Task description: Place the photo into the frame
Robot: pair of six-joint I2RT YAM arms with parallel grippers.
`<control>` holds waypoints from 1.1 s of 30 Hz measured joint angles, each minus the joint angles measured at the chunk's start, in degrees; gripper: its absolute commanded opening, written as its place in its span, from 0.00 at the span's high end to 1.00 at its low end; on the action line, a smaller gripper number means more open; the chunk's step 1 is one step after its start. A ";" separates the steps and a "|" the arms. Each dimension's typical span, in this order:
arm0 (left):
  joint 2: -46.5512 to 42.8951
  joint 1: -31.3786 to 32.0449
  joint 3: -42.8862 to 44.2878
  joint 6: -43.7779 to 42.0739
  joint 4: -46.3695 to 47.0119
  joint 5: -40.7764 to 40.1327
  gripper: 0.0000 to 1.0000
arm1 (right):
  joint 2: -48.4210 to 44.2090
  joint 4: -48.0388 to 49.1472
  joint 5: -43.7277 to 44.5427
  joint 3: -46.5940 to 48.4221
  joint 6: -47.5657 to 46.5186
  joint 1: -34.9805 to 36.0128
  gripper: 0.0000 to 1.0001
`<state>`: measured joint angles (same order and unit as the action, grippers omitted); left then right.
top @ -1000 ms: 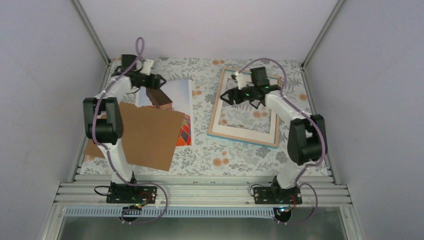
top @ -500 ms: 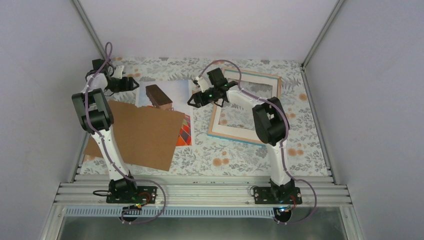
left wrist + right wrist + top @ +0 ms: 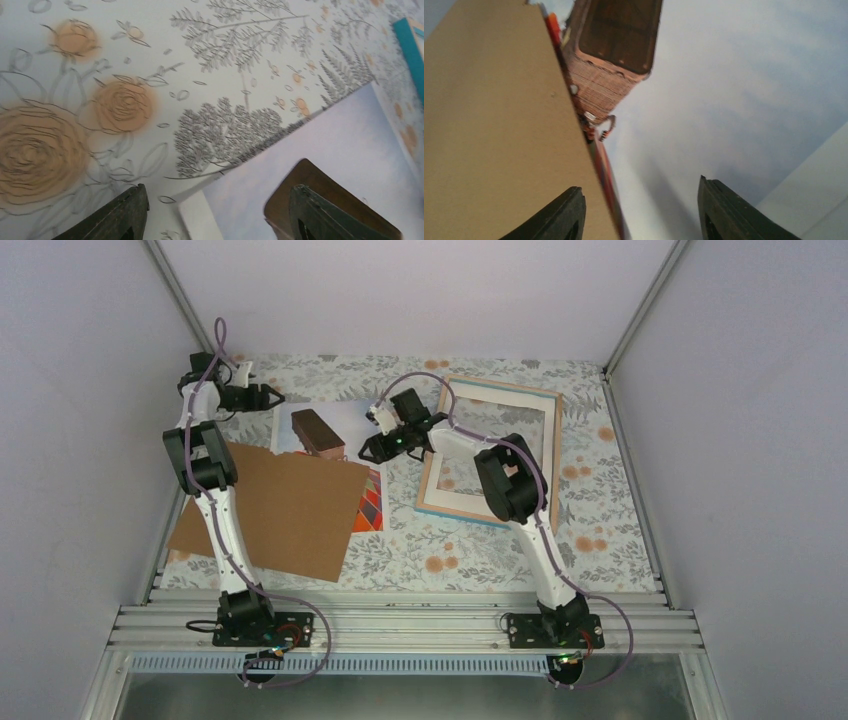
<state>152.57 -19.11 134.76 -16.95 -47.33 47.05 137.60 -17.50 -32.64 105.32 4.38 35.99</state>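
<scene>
Both sets of jaws are parted and hold nothing.

- left gripper [image 3: 217,195]: wide apart over the far left corner of the photo [image 3: 345,420]. That corner shows between the fingers. I can't tell whether the tips touch the paper.
- right gripper [image 3: 639,187]: parted about half way, low over the photo's right side. There is pale sky under it and the basket just ahead. I can't tell contact here either.
- The photo lies flat, left of centre, long axis running far to near, basket end far. Its near left part is under the backing board [image 3: 280,510].
- The frame [image 3: 557,460] lies flat just to the right of the photo, apart from it, with a strip of floral cloth [image 3: 440,550] between them.

My read: the photo has to travel right. The right arm is nearer the frame and sits over the free edge. The board's overlap could drag when I pull.
</scene>
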 measured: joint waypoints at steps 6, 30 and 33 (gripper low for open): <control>0.17 0.11 -0.66 -3.80 -6.03 4.83 0.38 | 1.11 1.25 0.90 -0.04 0.46 -0.07 0.50; -15.67 3.26 -23.96 -12.20 -3.89 11.69 0.98 | -1.99 0.61 -2.34 -1.81 -1.14 -1.33 0.23; -22.08 5.27 -25.44 -11.89 0.00 11.82 0.98 | -7.82 -1.25 -4.55 -4.09 -3.39 -3.48 0.22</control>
<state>130.50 -13.85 109.32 -28.84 -47.33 58.87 129.78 -18.74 -37.19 101.23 0.99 32.51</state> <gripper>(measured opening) 0.028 0.770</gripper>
